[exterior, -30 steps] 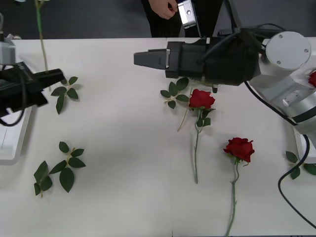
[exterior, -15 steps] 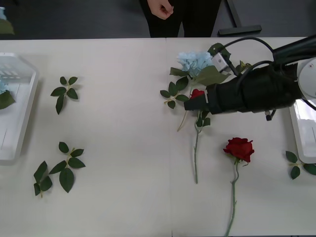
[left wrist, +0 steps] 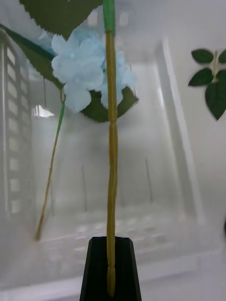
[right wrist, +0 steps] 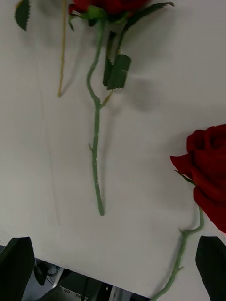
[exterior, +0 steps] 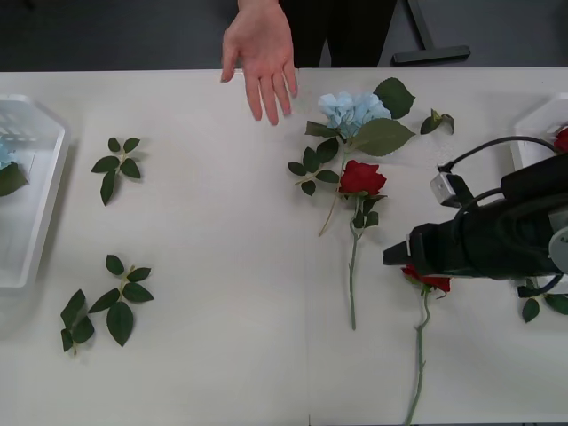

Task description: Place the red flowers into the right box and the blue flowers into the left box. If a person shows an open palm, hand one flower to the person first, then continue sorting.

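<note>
Black left pincer (left wrist: 111, 263) clamped on a thin yellowish stem (left wrist: 112, 155), seemingly a blue flower's; right pincer (right wrist: 113, 263) wide.

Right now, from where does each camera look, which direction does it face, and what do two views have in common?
Front view: above the arms, facing down at the table; the right gripper shows, plus a person's open hand.
Right wrist view: faces the table, open black fingers at the corners.
Left wrist view: faces the left box; fingers shut on a flower stem.
Shared: front and right wrist views both show two red roses.
</note>
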### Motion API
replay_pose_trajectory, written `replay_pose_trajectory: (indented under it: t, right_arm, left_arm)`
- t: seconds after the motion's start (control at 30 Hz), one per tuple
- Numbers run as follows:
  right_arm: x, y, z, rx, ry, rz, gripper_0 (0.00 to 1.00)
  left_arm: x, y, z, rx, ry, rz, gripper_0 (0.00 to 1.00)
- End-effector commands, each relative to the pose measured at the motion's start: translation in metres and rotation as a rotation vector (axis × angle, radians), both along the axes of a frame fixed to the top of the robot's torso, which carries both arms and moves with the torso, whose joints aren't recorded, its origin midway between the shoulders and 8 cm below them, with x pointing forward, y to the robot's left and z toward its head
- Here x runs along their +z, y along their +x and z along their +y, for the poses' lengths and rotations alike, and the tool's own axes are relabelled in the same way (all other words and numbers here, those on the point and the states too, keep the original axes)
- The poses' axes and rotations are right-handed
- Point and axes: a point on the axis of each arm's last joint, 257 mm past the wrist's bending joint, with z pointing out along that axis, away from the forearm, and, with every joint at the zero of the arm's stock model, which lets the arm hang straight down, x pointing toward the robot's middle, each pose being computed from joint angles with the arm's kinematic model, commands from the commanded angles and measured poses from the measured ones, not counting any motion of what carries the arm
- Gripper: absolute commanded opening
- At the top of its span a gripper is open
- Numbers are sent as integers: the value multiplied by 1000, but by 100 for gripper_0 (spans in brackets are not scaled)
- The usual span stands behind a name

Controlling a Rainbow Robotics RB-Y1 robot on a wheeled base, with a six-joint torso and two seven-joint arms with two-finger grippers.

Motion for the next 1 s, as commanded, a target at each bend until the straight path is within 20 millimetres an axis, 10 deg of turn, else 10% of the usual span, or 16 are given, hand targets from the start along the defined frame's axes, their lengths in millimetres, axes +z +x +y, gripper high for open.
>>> replay_pose_trajectory:
  t: [0.03,0.2,0.77,1.0]
  right_arm:
    - [-6,-11,-27,-123,-58,-13,100]
    - [-25,-21,-48,-223,-133,-40,100]
    - [-74,-40,-37,-374,-159,-29,100]
    - [-94,-25,-30,-386,-170,-10,100]
  left_arm:
    - [2,-24,40,78,84,64,0]
    - [-15,-37,57,107,152,108,2]
    - [-22,-46,74,145,192,117,99]
    - [-19,-42,73,133,197,105,100]
